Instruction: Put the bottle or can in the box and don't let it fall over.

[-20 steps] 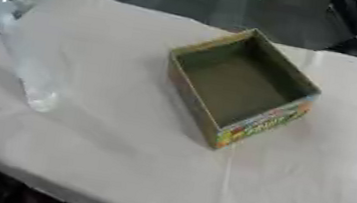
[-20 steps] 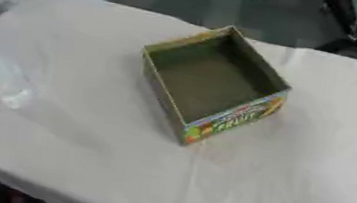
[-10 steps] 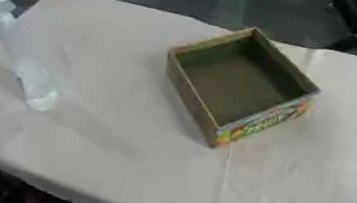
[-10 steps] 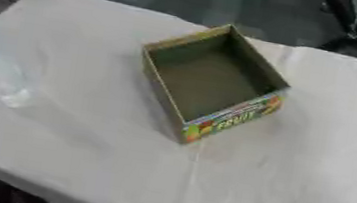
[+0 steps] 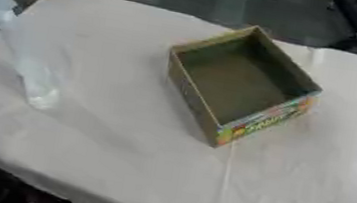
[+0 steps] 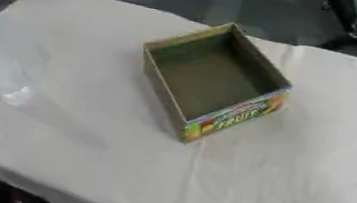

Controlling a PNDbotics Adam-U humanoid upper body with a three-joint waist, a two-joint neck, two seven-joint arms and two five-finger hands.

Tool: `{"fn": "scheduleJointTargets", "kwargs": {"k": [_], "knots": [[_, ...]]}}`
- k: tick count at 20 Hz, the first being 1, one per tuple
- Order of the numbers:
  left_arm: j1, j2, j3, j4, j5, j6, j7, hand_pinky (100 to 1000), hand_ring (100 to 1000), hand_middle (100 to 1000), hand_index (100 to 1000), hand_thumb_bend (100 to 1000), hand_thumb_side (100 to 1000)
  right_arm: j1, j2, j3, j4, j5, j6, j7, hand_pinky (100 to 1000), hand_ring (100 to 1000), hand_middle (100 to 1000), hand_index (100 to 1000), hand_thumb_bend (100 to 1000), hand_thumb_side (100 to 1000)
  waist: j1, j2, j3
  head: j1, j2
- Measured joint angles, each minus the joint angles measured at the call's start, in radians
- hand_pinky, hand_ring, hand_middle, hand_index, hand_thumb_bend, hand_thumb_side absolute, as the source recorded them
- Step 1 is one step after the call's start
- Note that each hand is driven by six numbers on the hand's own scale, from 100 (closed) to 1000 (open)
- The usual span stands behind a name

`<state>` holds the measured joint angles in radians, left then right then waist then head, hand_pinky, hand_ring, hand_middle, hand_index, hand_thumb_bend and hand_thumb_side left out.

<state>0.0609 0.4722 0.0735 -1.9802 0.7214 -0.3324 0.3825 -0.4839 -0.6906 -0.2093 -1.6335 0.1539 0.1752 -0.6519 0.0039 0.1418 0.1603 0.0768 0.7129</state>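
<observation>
Near the table's point(image 5: 119, 165) left edge, clear bottle point(image 5: 32, 69); open box point(image 5: 237, 84) mid-table; hand state untellable.

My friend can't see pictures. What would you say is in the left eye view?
An open, empty cardboard box with a colourful printed side sits on a table covered by a pale cloth. To its left a clear plastic bottle stands, its bottom end at the cloth and its top blurred at the picture's left edge. No robot hand can be made out.
</observation>
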Motion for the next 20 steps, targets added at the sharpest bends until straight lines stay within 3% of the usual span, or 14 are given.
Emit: {"fn": "scheduleJointTargets", "kwargs": {"k": [13, 20], "knots": [[0.036, -0.034, 0.029, 0.000, 0.000, -0.002, 0.054, 634, 354, 246, 906, 762, 667, 0.001, 0.000, -0.005, 0.004, -0.002, -0.002, -0.002, 792, 723, 642, 838, 100, 690, -0.002, 0.007, 0.001, 0.014, -0.020], [0.037, -0.043, 0.031, 0.000, 0.073, 0.039, 0.075, 617, 353, 245, 930, 766, 668, 0.001, 0.000, -0.005, 0.010, -0.005, -0.002, -0.002, 793, 723, 642, 838, 100, 692, -0.003, 0.009, 0.001, 0.016, -0.021]]}}
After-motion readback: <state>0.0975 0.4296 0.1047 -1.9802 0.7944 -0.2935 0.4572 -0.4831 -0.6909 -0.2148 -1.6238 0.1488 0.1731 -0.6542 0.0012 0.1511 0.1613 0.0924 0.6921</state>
